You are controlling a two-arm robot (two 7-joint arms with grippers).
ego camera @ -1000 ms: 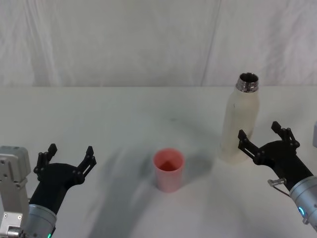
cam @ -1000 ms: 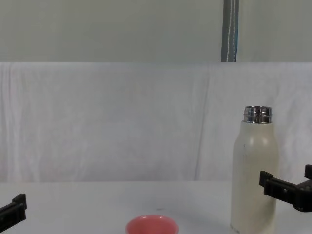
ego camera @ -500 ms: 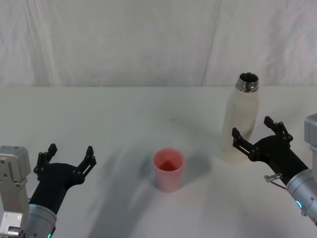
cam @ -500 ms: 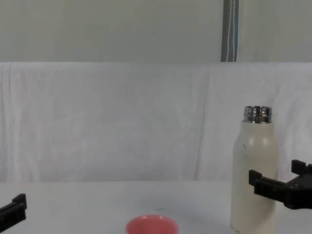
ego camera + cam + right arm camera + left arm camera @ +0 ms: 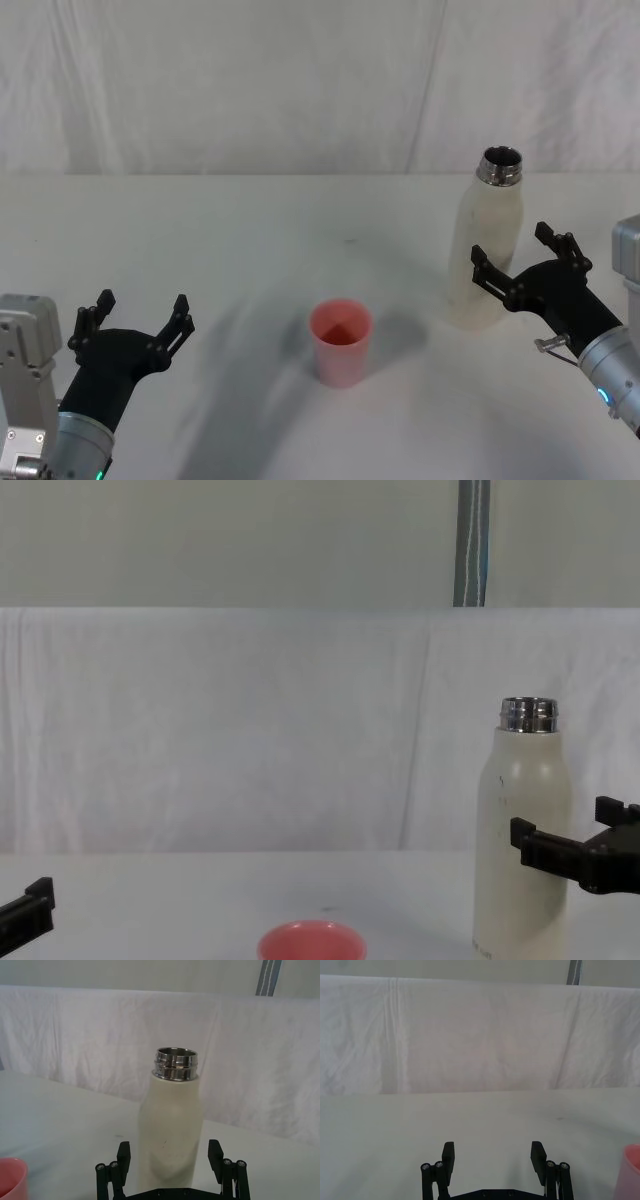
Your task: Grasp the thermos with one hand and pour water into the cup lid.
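Note:
The thermos (image 5: 485, 240) is a tall cream-white bottle with an open steel neck, standing upright at the right of the table. My right gripper (image 5: 512, 246) is open right beside its lower body on the near right side. In the right wrist view the thermos (image 5: 172, 1120) stands centred just beyond the open right gripper (image 5: 169, 1148), whose fingers are spread wider than the bottle. The pink cup lid (image 5: 341, 342) stands upright at the table's middle, left of the thermos. My left gripper (image 5: 140, 306) rests open at the near left, holding nothing.
A white cloth hangs as a backdrop behind the table. A grey pole (image 5: 473, 542) rises behind the backdrop. Bare tabletop lies between the cup lid (image 5: 312, 942) and the thermos (image 5: 520, 830).
My right gripper has moved forward and inward to the thermos, its fingers now level with the bottle's lower body. The left arm, cup lid and thermos have not moved.

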